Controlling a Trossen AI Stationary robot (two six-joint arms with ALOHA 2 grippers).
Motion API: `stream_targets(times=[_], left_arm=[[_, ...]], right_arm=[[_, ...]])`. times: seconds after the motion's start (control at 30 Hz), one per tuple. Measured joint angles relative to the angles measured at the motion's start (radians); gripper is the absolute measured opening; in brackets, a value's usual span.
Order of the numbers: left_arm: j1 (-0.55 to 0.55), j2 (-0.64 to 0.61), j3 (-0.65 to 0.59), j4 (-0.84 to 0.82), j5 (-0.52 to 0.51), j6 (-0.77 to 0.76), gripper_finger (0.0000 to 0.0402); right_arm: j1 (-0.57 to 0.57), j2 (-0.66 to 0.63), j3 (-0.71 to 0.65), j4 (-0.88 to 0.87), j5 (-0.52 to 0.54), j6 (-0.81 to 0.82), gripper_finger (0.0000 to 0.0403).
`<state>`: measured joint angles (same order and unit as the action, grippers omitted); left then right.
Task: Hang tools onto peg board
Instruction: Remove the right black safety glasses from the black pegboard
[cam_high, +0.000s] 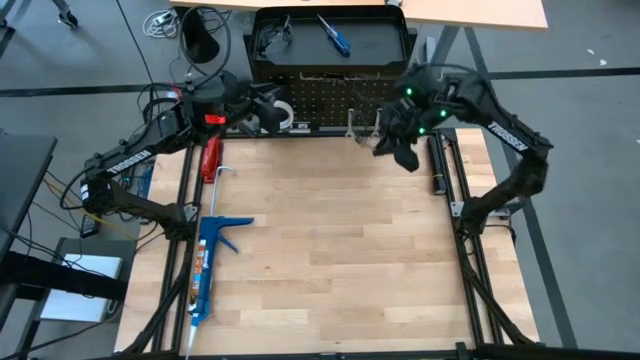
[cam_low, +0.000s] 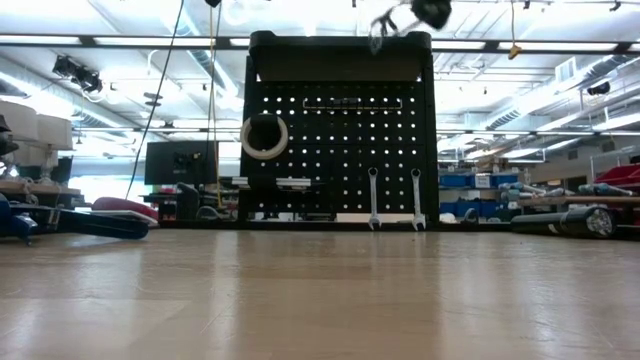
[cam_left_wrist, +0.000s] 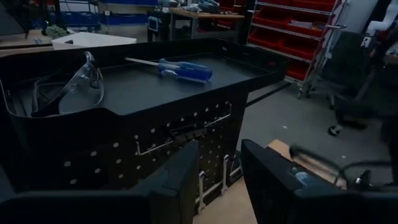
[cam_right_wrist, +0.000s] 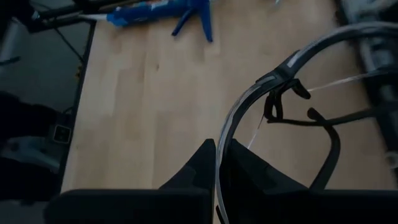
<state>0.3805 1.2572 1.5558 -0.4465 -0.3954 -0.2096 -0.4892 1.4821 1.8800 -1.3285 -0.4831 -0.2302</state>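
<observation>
Our right pincer (cam_right_wrist: 216, 163), clamped on safety glasses (cam_right_wrist: 292, 99), should lower them gently onto the peg board (cam_high: 330, 95); left pincer (cam_left_wrist: 217, 180) waits partly closed.

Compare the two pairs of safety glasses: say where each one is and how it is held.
One pair of safety glasses is pinched at its frame in the right end effector, above the table. The other pair lies loose on the peg board's top shelf, near the blue-handled screwdriver. Both have clear lenses and dark frames.

Workshop: red parts bins (cam_left_wrist: 292, 28), open-ceiling industrial hall.
</observation>
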Motion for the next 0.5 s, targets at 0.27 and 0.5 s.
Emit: stream_targets(times=[0.27,0.5], left_arm=[[-0.002,0.0,0.0,0.0,0.001,0.0,0.0126],[-0.003,0.0,0.0,-0.001,0.003,0.0,0.0126]], right_arm=[[0.003,-0.281,-0.599,0.332,-0.017,0.177,0.0033],[0.048,-0.434,-1.006,0.57,-0.029,0.335,0.0036]])
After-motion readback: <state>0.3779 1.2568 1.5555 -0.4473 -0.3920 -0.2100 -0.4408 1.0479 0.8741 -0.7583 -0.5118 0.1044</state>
